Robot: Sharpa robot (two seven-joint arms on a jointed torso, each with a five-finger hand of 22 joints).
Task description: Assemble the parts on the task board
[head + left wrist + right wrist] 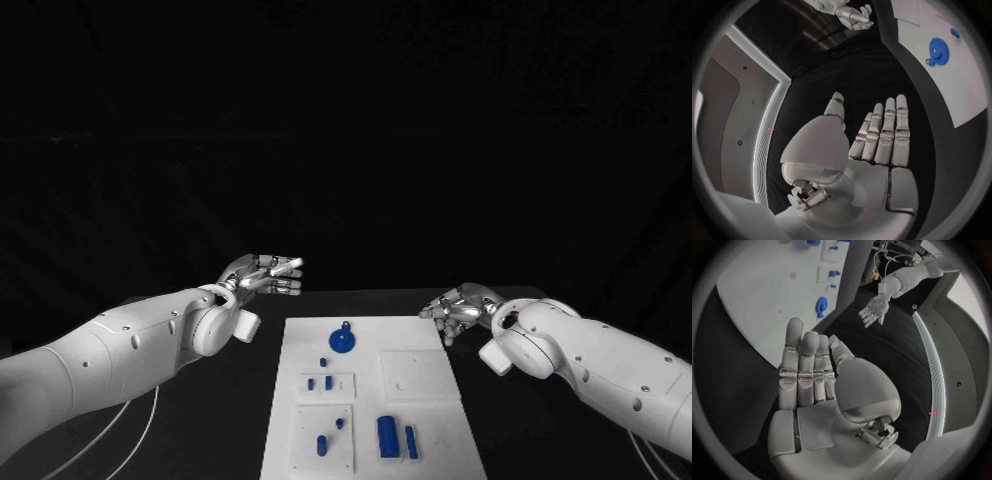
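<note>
Left hand [267,275] hovers off the far left corner of the task board [433,420], fingers straight and side by side, palm bare, holding nothing. Right hand [462,310] mirrors it at the far right corner, fingers partly curled, palm bare. Both sit clear of the board, likely to flank it without covering the parts.

On the board: round blue gear [343,340] at the far end on the board's midline. A small blue peg [323,362] sits just nearer. Two short blue pieces [329,382] sit in a raised square. Two more small pieces [330,434] lie in the near-left square. Two long blue bars [397,437] lie side by side near the front edge. Whether any part is seated in its final socket, I cannot tell. This scene fits either parts awaiting pickup or hands drawn back after placing.
</note>
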